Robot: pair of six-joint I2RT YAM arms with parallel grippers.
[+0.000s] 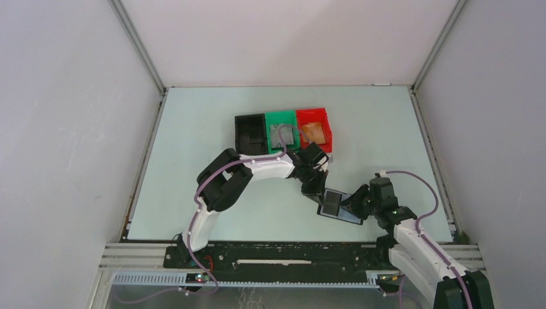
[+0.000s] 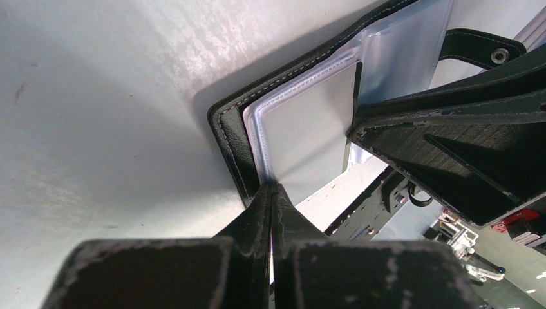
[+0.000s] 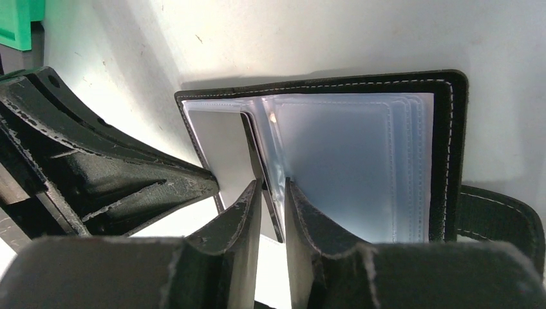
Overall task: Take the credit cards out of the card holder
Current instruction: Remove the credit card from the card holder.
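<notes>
One card holder | left gripper pinched shut on its sleeve corner | right gripper slightly open, closing over sleeves | sleeves likely floppy, slick; hold stiff cover.

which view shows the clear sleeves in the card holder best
Right wrist: the clear sleeves fan open inside the card holder, stitched edges sharp. Left wrist shows mostly one grey page and a cover corner. Top external shows just a small dark rectangle, no sleeve detail.
</notes>
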